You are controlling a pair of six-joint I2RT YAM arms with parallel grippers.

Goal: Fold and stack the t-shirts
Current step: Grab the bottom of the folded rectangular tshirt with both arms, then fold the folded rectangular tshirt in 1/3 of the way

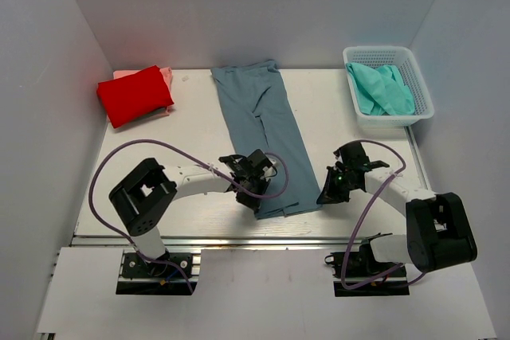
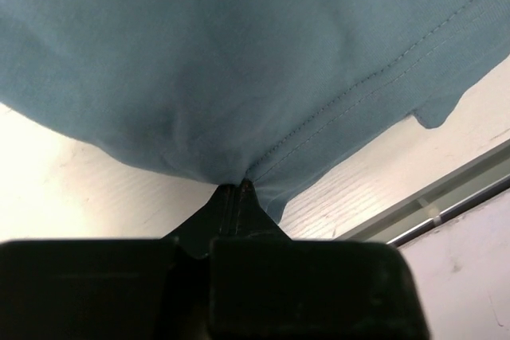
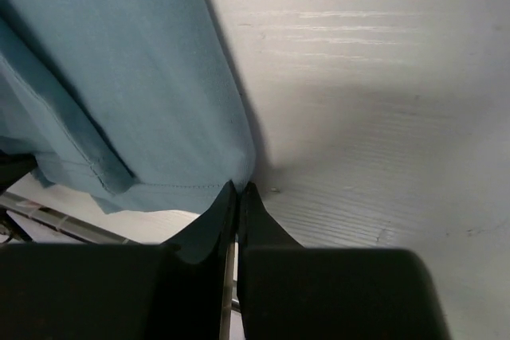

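A dusty blue-grey t-shirt (image 1: 263, 129) lies folded into a long strip down the middle of the table. My left gripper (image 1: 249, 195) is shut on its near left corner; in the left wrist view the cloth (image 2: 239, 61) bunches into the closed tips (image 2: 239, 185). My right gripper (image 1: 323, 197) is shut on the near right corner; the right wrist view shows the hem (image 3: 159, 117) pinched at the tips (image 3: 238, 186). A folded red t-shirt (image 1: 134, 95) lies on a pink one (image 1: 165, 76) at the far left. A teal t-shirt (image 1: 382, 89) sits in the basket.
The white mesh basket (image 1: 418, 117) stands at the far right. White walls enclose the table on three sides. The table's metal front rail (image 1: 239, 240) runs just behind the held corners and shows in the left wrist view (image 2: 446, 197).
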